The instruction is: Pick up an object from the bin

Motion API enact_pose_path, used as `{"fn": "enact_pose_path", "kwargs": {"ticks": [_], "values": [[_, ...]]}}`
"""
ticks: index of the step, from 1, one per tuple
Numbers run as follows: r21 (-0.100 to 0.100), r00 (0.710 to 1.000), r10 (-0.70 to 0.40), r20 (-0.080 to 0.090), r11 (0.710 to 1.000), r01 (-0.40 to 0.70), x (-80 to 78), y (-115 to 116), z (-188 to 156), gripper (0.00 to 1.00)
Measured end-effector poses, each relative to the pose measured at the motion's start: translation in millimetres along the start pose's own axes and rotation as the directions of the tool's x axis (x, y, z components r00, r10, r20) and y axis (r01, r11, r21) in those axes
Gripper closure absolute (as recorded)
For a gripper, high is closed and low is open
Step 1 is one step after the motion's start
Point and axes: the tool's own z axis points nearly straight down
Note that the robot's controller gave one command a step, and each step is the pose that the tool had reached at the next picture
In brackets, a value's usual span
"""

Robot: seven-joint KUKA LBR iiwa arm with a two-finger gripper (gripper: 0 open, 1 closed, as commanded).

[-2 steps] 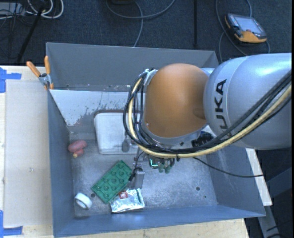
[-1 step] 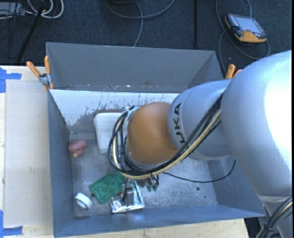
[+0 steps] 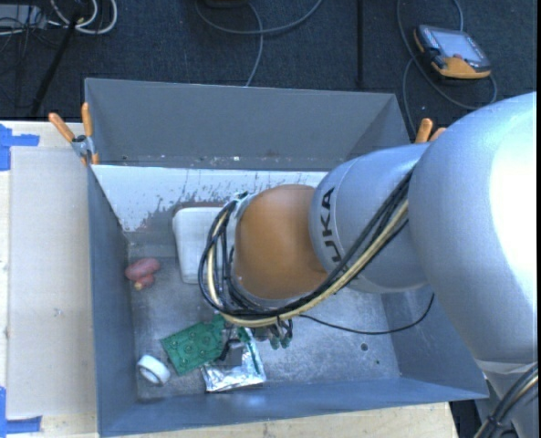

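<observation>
My gripper (image 3: 280, 334) shows as a small dark part under the arm's orange cover, low over the bin's front middle. Just left of it lies a green circuit board (image 3: 193, 345), tilted on the floor. A crumpled silver foil packet (image 3: 236, 372) lies right below the gripper, partly under the board's right end. I cannot see anything held in the gripper.
A white rectangular block (image 3: 191, 234) lies at the back of the floor, partly hidden by the arm. A pink lump (image 3: 143, 270) sits near the left wall. A small white ring-shaped cap (image 3: 153, 368) rests in the front left corner. The arm covers the right half.
</observation>
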Motion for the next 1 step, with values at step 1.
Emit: {"fn": "enact_pose_path", "kwargs": {"ticks": [1], "values": [[0.001,1.000,-0.025,0.006,1.000,0.025,-6.9,15.5,-126.6,1.00]]}}
